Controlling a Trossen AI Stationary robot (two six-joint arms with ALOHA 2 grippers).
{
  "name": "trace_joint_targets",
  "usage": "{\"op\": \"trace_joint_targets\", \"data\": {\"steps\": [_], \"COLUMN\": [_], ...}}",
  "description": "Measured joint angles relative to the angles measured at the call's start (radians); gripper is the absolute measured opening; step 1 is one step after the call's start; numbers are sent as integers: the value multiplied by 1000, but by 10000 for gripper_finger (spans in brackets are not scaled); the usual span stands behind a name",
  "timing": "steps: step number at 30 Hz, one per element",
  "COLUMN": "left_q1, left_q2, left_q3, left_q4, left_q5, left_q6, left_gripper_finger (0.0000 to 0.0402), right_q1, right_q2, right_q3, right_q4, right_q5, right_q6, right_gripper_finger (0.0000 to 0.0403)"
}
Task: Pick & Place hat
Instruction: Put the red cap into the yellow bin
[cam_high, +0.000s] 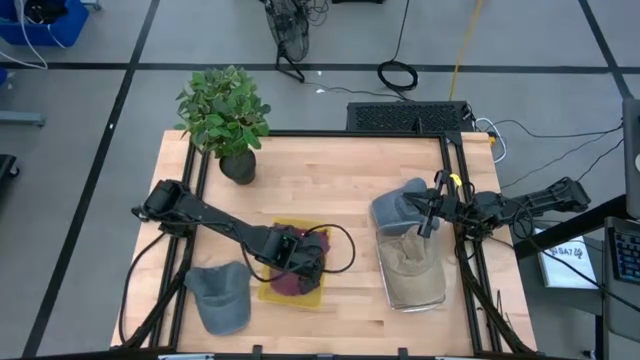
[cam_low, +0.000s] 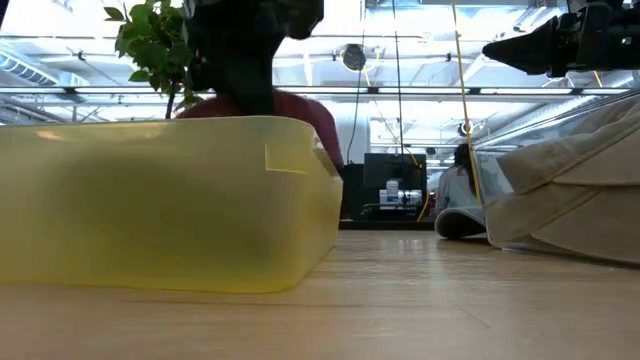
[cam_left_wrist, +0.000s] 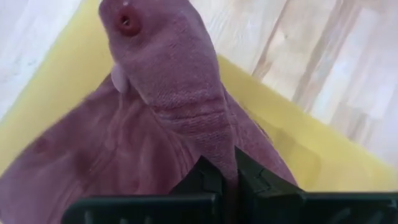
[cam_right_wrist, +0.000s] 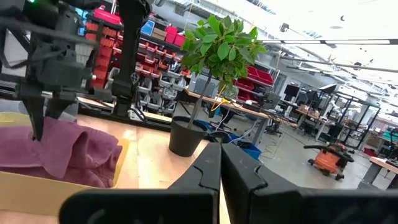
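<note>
A maroon hat (cam_high: 293, 262) lies in a yellow bin (cam_high: 268, 292) at the table's near middle. My left gripper (cam_high: 302, 256) stands over it, shut on the hat (cam_left_wrist: 161, 106). A grey hat (cam_high: 220, 297) rests on the table left of the bin. A tan hat (cam_high: 412, 266) lies in a clear bin (cam_high: 432, 300) at the right, with a blue-grey hat (cam_high: 398, 206) at its far end. My right gripper (cam_high: 430, 218) hovers above these, shut and empty (cam_right_wrist: 221, 163). My left gripper pinches a raised fold of the maroon hat's crown (cam_left_wrist: 217, 149) between its two fingers. The fingers come from above, pointing down. The fold is drawn up to the fingers, while the rest of the hat (cam_right_wrist: 74, 149) spreads out below in the yellow bin.
A potted plant (cam_high: 226, 118) stands at the table's far left. Black frame rails (cam_high: 455, 170) run along the table's edges. Bare wood lies between the two bins (cam_high: 360, 290) and across the far middle.
</note>
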Motion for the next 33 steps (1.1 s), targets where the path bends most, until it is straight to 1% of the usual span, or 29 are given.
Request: {"op": "trace_joint_targets", "data": {"steps": [5,20,22,26,33], "left_q1": [4,3,3,3,9], "left_q2": [30,21,21,21,21], "left_q3": [0,0,0,0,0], "left_q4": [0,-5,-5,-5,-5], "left_q5": [16,31,59,107,105], "left_q6": [11,89,93,95,70], "left_gripper_finger": [28,33,36,64,141], "right_q1": [0,0,0,0,0], "right_q2": [8,8,8,8,8], "right_q3": [0,0,0,0,0], "right_q4": [-4,-3,-3,-3,-3], "right_q5": [0,0,0,0,0], "right_q6": [0,0,0,0,6], "right_gripper_finger": [0,0,0,0,0]}}
